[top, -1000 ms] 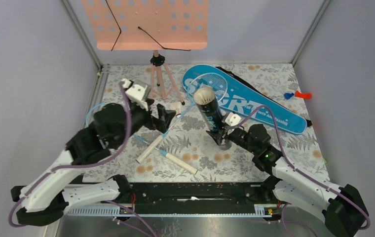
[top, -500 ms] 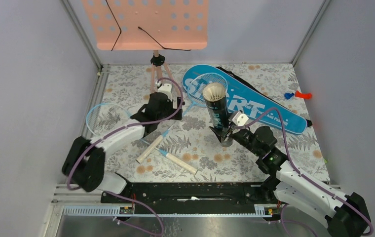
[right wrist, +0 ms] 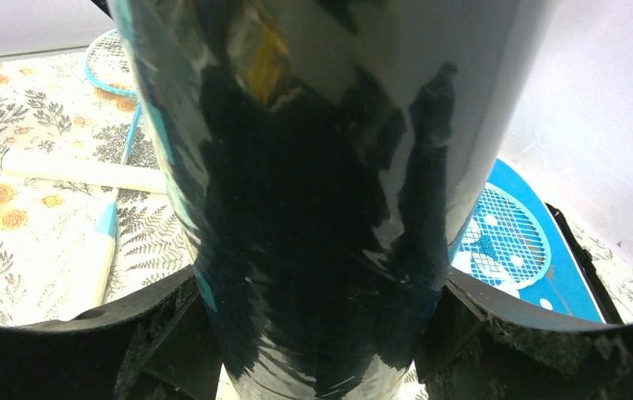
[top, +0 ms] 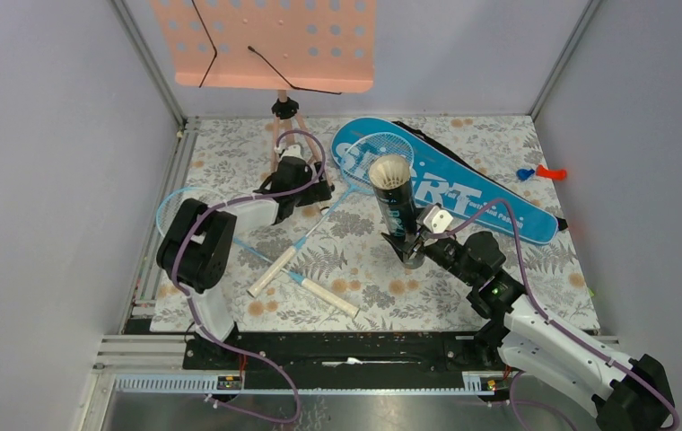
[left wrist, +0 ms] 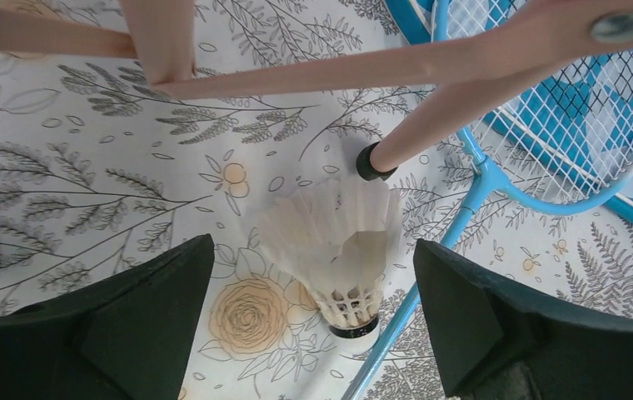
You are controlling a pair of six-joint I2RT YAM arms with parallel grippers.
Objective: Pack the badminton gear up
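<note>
A white feather shuttlecock (left wrist: 340, 250) lies on the flowered mat by a tripod foot (left wrist: 370, 162). My left gripper (left wrist: 313, 321) is open, one finger on each side of it and not touching it. In the top view the left gripper (top: 318, 199) sits low at the tripod's base. My right gripper (top: 409, 244) is shut on the lower end of the black lettered tube (top: 396, 208), which stands nearly upright with its open mouth up. The tube (right wrist: 321, 167) fills the right wrist view between the right gripper's (right wrist: 317, 333) jaws. Two light-blue rackets (top: 270, 271) (top: 327, 297) cross mid-mat. The blue "SPORT" bag (top: 499, 205) lies at the back right.
The peach music stand (top: 275, 40) rises on its tripod (left wrist: 296, 75) right over my left gripper. One racket head (top: 384, 145) rests on the bag, the other (top: 179, 208) lies under my left arm. A small red and blue item (top: 539, 171) lies at the right wall.
My left arm has come down to the tripod's base and now has the shuttlecock between its open fingers. The tube's mouth now shows open. The stand's desk shifted slightly left.
</note>
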